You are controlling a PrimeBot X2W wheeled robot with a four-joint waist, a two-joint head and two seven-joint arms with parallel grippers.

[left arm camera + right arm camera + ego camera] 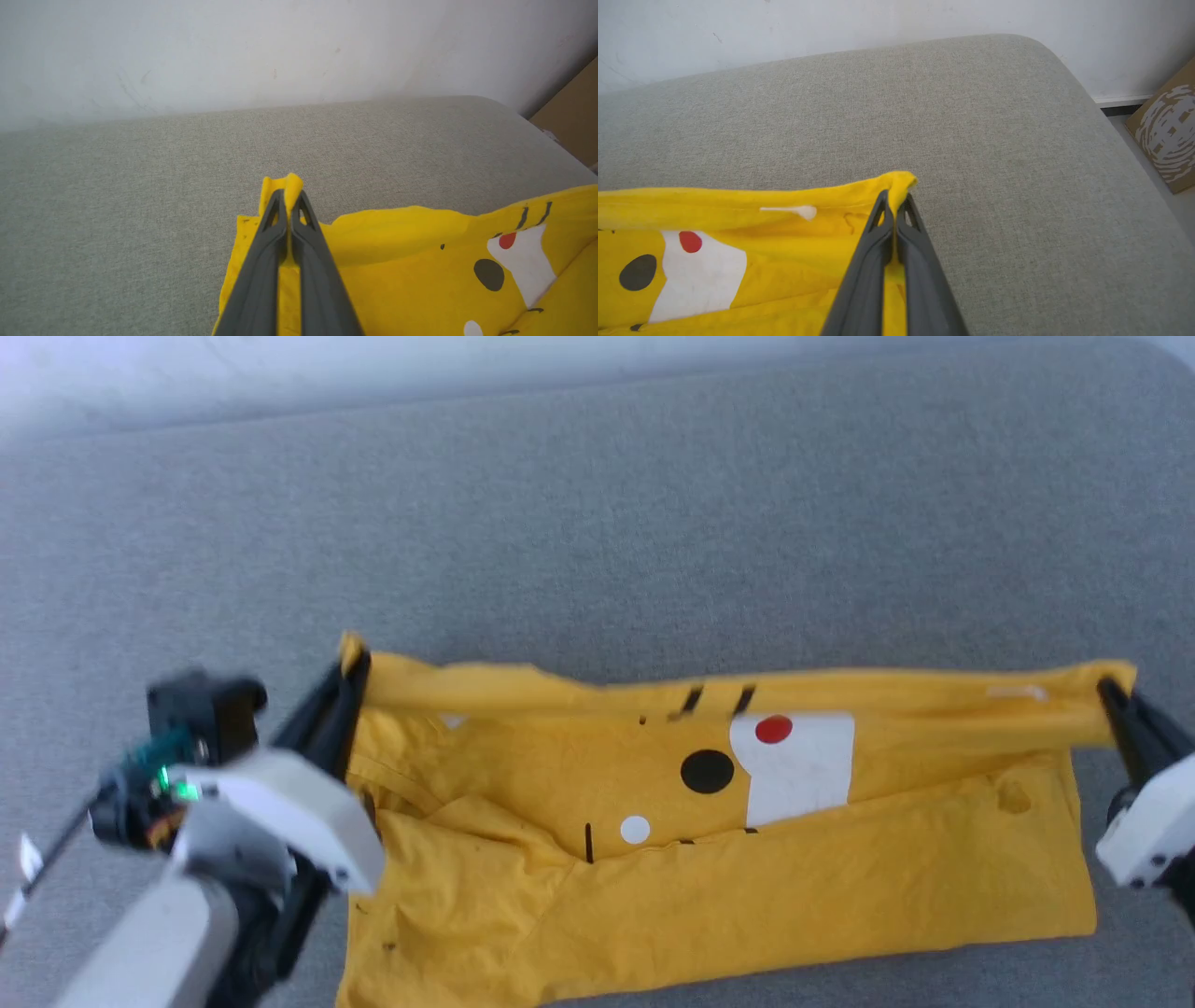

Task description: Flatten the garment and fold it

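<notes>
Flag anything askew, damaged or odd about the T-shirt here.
The yellow T-shirt is not flat: its near layer lies doubled slantwise over the print, covering the lower edge of the white patch. A ring-shaped mark near the right side may be a stain; cannot tell. The left gripper and right gripper each pinch a far corner.

We are looking at the garment lying across the near part of the padded surface, left to right. The left gripper is sitting at its far left corner, the right gripper at its far right corner, each pinching cloth. A wall is standing behind the surface, a cardboard box beyond its right end.
</notes>
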